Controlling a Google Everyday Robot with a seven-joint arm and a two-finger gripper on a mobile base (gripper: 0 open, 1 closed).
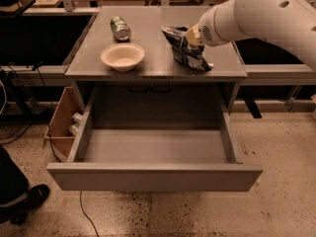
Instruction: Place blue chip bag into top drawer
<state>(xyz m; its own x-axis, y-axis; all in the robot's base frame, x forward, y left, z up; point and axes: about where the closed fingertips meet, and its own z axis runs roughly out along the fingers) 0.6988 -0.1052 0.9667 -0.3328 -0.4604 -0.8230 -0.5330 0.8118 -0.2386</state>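
Observation:
The blue chip bag [185, 49] is a crumpled dark blue foil bag hanging over the right front part of the grey table [153, 68]. My gripper [192, 37] comes in from the upper right on a thick white arm and is shut on the top of the bag, holding it just above the tabletop. The top drawer [154, 177] is pulled fully open below the table; its grey inside is bare. The bag is behind and above the drawer's right half.
A white bowl [122, 57] stands on the table's left front. A green-and-silver can [120, 27] lies behind it. A brown cardboard box [60, 127] stands left of the drawer. A person's dark shoe [22, 201] is at the bottom left.

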